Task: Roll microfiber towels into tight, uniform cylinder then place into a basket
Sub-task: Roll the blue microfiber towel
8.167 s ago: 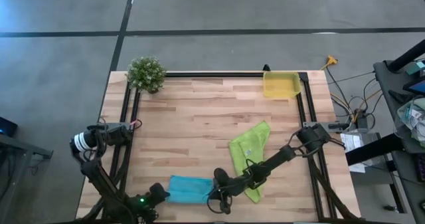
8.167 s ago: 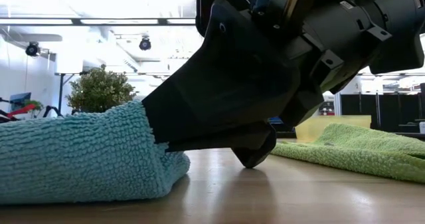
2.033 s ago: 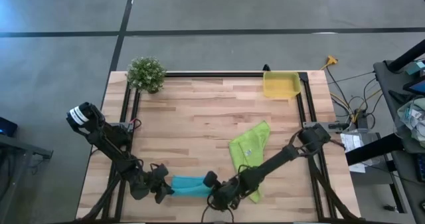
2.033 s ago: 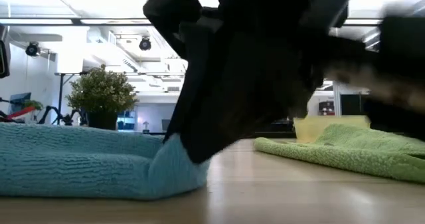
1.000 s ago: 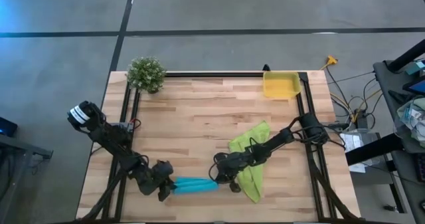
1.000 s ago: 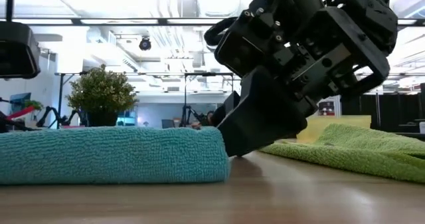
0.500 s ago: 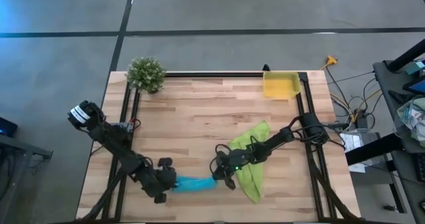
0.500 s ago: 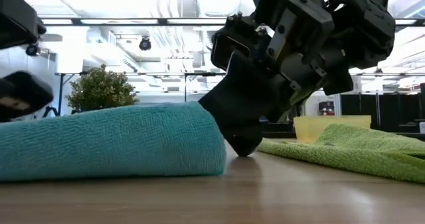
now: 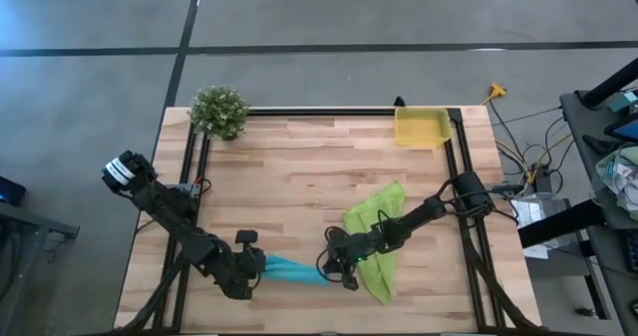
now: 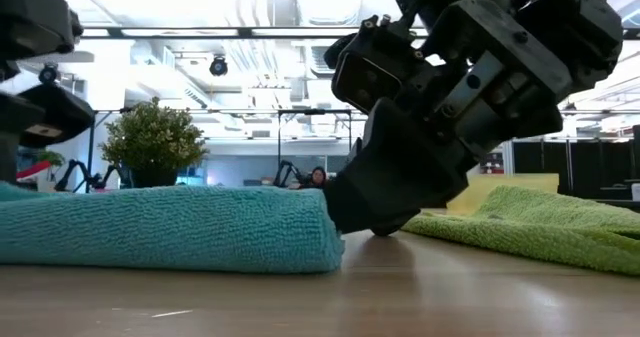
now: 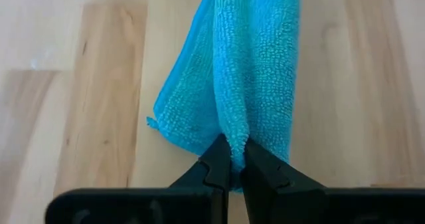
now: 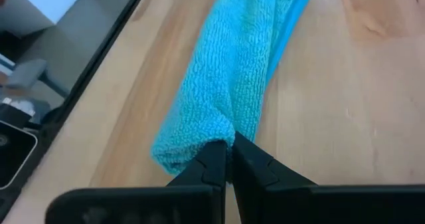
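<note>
We reach both dark arms low toward the table's near edge, facing each other; our left gripper (image 9: 261,266) and right gripper (image 9: 324,267) are both pinched closed.

A blue towel (image 9: 295,271) lies rolled low in the frame between the left gripper (image 9: 257,266) and right gripper (image 9: 329,267). Green towel (image 9: 375,236) right; basket (image 9: 422,128) upper right.

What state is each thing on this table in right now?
Turquoise-blue microfiber towel: rolled long, pinched at both ends.
Lime-green microfiber towel: unrolled, lying loose.
Bright-yellow plastic basket: empty.
Small green potted plant: upright, at a corner.
Left gripper: shut on the towel.
Right gripper: shut on the towel.
</note>
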### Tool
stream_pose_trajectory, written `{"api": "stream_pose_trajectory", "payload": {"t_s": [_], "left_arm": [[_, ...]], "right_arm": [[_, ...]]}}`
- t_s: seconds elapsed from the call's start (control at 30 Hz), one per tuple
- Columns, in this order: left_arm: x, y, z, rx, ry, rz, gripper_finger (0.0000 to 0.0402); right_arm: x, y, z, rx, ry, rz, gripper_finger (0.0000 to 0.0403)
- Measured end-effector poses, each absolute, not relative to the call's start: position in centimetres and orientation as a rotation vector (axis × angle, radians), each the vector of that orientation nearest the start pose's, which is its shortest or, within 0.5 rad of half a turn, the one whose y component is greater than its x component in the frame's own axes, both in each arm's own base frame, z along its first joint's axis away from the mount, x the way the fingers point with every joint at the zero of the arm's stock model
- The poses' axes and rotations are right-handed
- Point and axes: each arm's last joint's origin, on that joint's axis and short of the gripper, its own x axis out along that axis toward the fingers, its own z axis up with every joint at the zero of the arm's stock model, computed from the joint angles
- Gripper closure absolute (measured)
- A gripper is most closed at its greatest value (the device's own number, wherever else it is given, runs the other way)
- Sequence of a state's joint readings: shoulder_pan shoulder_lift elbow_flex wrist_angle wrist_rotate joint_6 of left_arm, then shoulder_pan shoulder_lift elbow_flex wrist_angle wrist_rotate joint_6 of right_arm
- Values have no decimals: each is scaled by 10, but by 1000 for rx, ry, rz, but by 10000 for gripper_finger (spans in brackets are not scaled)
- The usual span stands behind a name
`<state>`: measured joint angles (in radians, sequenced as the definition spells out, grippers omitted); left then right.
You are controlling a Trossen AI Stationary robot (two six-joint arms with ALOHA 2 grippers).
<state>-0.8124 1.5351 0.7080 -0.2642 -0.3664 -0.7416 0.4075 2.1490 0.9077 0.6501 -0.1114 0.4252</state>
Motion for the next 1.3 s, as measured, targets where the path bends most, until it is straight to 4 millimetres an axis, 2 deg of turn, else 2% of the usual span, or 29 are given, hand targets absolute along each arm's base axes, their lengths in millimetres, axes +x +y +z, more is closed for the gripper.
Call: {"api": "stream_pose_trajectory", "payload": {"t_s": [0.13,0.23,0.5,0.6,0.67,0.77,0.87,0.97,1.1,1.2,1.3], "left_arm": [[188,-183,155,-23,955,-77,392],[186,-181,159,5,946,-101,373],[184,-179,158,128,963,-146,241],[183,-179,163,239,946,-161,196],[180,-182,166,348,905,-196,179],[171,-190,166,566,824,-197,177],[161,-192,165,774,754,-113,185],[156,-198,165,897,682,-67,187],[165,-211,161,911,602,-95,187],[180,-219,155,896,562,-88,187],[196,-221,147,890,598,-88,186]], "right_arm": [[347,155,58,318,694,368,394],[347,155,58,321,700,369,394],[346,155,57,318,718,374,394],[346,155,57,317,722,373,394],[346,155,57,317,723,373,394],[345,155,57,317,724,374,394],[345,155,57,319,725,373,394],[345,155,57,320,724,371,394],[345,155,57,323,723,360,394],[346,155,57,333,724,352,394],[346,155,57,350,725,345,394]]}}
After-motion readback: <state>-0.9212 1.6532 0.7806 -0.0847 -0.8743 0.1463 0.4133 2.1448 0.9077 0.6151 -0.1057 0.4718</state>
